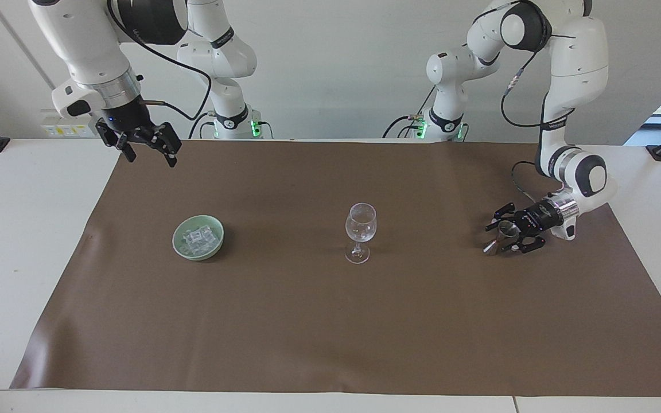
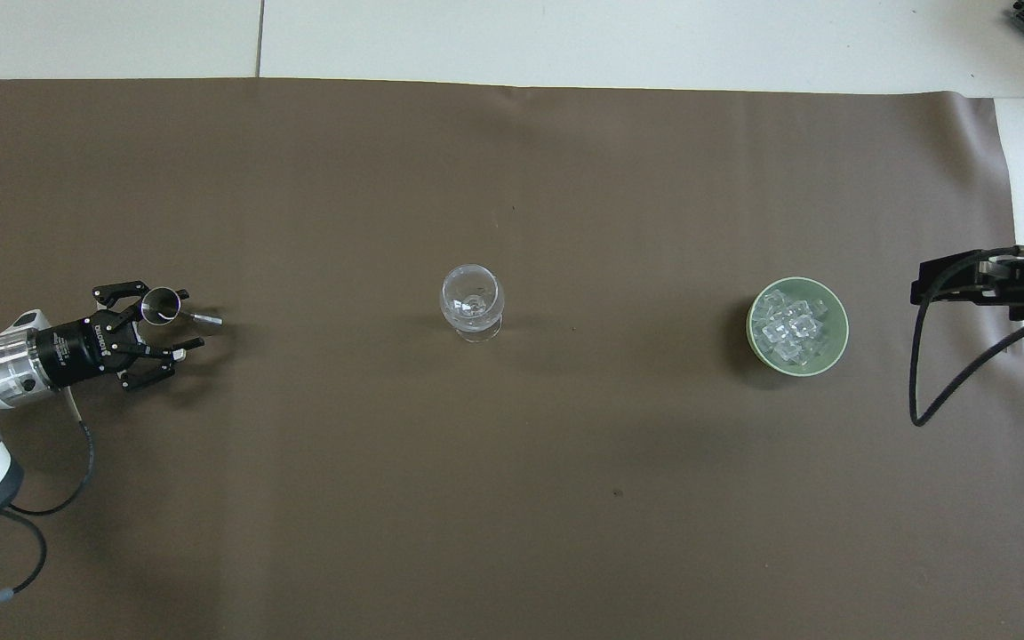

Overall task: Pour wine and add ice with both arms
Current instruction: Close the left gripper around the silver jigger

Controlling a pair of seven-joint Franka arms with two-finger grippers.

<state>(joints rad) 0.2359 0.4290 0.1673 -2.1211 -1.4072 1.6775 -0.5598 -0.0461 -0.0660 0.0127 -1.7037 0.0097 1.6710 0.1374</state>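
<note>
A small metal jigger (image 1: 501,236) (image 2: 165,307) stands on the brown mat toward the left arm's end of the table. My left gripper (image 1: 500,236) (image 2: 188,317) lies low and sideways with one finger on each side of it, fingertips still apart. An empty stemmed glass (image 1: 360,229) (image 2: 472,307) stands mid-mat. The ice (image 1: 197,238) (image 2: 792,327) fills a pale green bowl (image 1: 216,245) (image 2: 841,331) toward the right arm's end. My right gripper (image 1: 151,156) hangs open high over the mat's edge by that arm's base. Wine is out of view.
The brown mat (image 1: 307,321) covers most of the white table. Black cables hang from both arms. A dark mount sits at each end of the table near the robots.
</note>
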